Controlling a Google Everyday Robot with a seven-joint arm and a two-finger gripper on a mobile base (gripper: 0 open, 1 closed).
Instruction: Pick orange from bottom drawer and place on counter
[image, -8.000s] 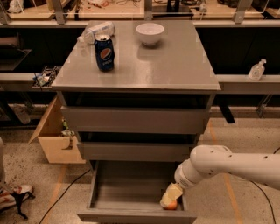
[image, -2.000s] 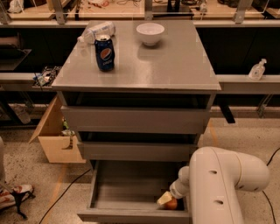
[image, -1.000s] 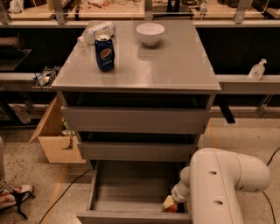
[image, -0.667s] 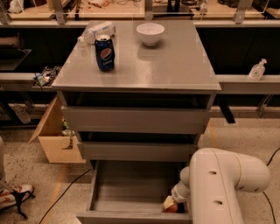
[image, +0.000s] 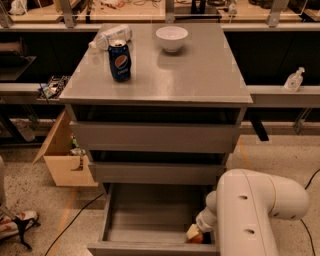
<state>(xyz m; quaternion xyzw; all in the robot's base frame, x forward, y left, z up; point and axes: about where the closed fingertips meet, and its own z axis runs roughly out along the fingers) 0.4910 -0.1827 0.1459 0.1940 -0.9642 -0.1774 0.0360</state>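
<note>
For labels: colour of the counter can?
Blue can, camera view; gripper in bottom drawer by orange.

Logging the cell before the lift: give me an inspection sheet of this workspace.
Surface: counter, grey and glossy; the orange is not on it.
Job's things: orange in the front right corner of the open bottom drawer, mostly hidden.
Clutter: Pepsi can upright, white bowl, plastic bottle lying down, all on the counter.
Grippers: gripper down inside the drawer, at the orange.
Cables: black cable on the floor, left of the drawer.
Surroundings: cardboard box at left; tan workbench behind.
</note>
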